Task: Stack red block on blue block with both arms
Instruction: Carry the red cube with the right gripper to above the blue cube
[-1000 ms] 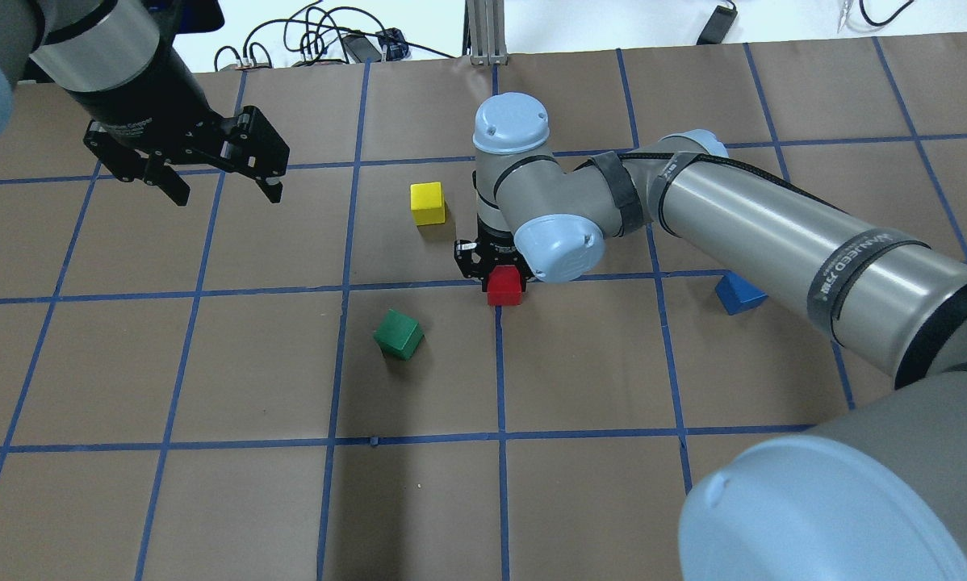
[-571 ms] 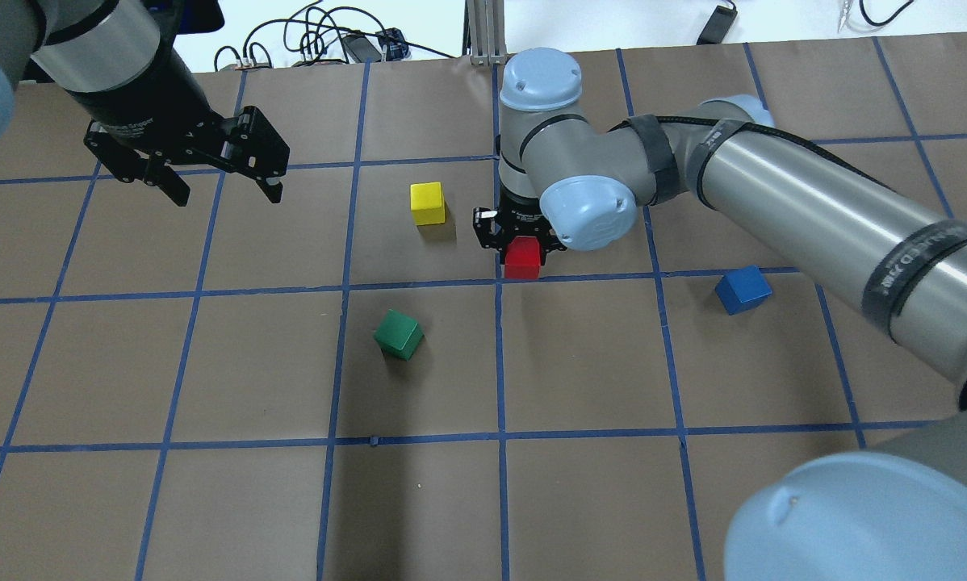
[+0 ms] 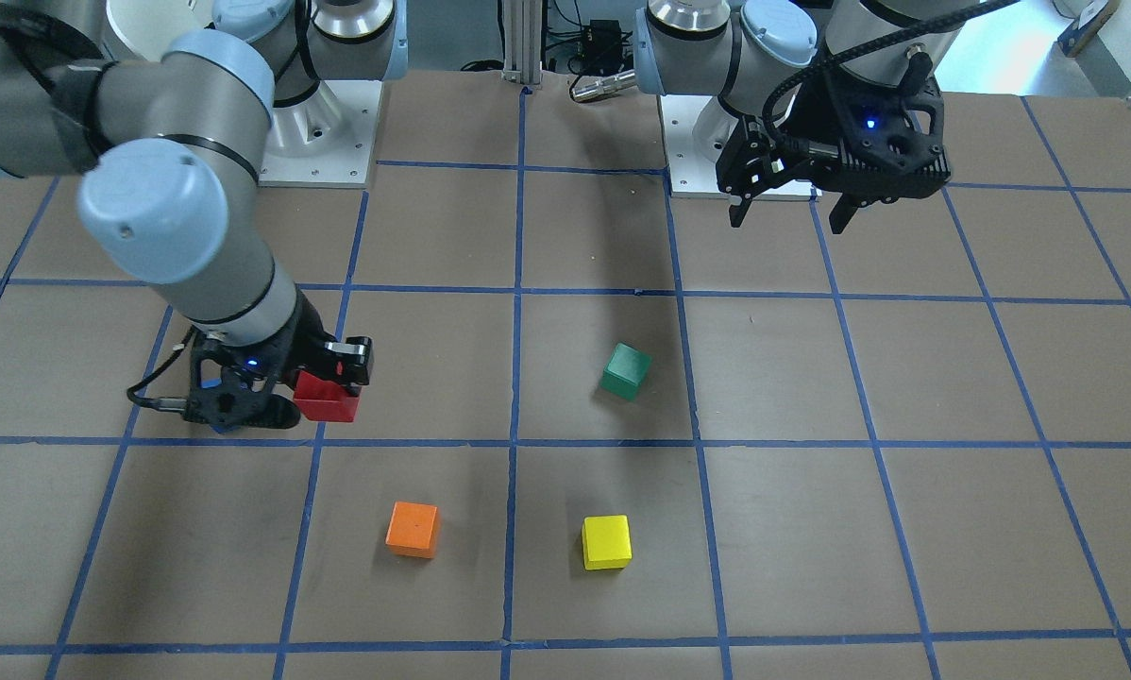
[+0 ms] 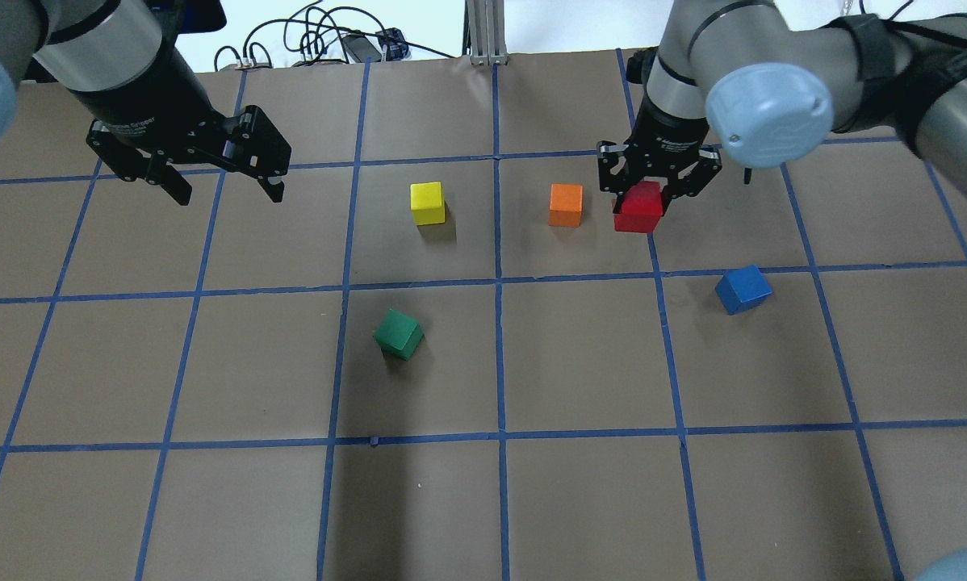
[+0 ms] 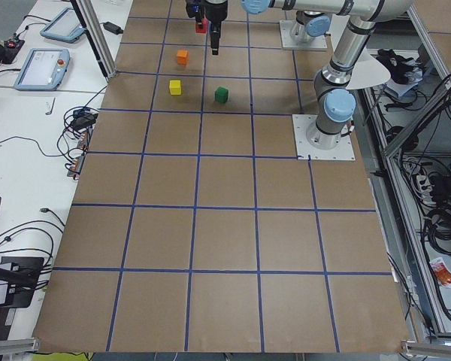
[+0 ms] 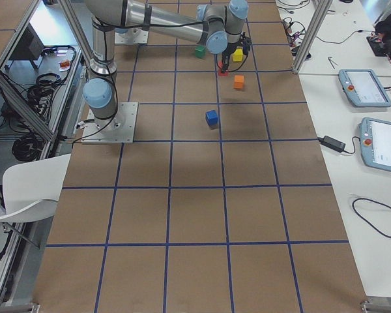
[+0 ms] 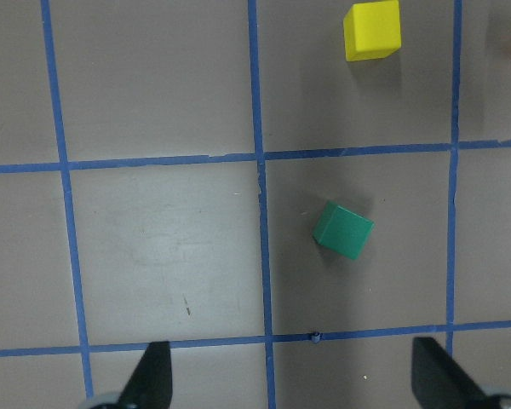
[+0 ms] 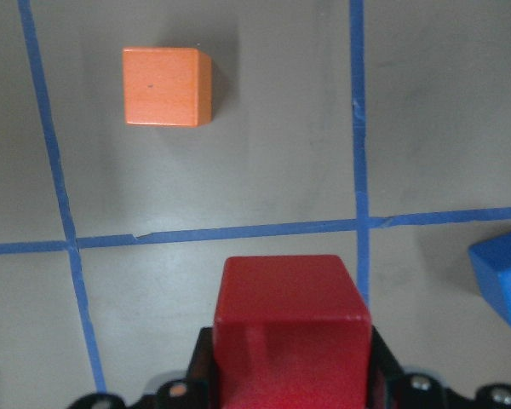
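Observation:
My right gripper [image 4: 641, 203] is shut on the red block [image 4: 638, 208] and holds it well above the table, next to the orange block. The right wrist view shows the red block [image 8: 294, 328] between the jaws. The blue block [image 4: 742, 289] lies alone on the table, nearer the robot and to the right of the held block. It shows at the right edge of the right wrist view [image 8: 501, 273]. My left gripper [image 4: 227, 196] hangs open and empty over the far left of the table, on the right in the front view [image 3: 788, 222].
An orange block [image 4: 565, 204] lies just left of the red block. A yellow block [image 4: 427, 202] lies further left. A green block [image 4: 398, 334] lies turned near the table's middle. Blue tape lines grid the brown table.
My right gripper has carried the red block from the table's middle to the right and away from the robot, uncovering the orange block. The left arm has not moved.

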You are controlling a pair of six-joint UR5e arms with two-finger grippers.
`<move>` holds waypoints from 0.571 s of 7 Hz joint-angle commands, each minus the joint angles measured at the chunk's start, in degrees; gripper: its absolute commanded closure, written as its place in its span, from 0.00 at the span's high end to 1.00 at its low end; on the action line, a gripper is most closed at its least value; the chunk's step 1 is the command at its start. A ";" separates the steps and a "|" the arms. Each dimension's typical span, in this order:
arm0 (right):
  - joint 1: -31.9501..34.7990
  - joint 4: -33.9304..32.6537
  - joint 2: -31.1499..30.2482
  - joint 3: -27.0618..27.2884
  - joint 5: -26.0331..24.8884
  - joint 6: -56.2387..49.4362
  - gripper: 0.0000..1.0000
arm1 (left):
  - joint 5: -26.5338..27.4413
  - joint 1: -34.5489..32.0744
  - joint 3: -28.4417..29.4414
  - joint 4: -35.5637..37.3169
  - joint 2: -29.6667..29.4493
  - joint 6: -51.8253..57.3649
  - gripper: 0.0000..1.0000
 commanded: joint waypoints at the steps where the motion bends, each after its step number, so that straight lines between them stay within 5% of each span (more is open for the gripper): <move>1: -7.47 5.50 -2.29 0.32 -1.11 -11.27 0.00 | 0.04 0.00 -0.04 0.00 0.05 0.00 1.00; 4: -8.90 5.34 -2.20 0.32 -6.21 -16.75 0.00 | 0.04 0.00 0.05 0.00 -0.22 0.08 1.00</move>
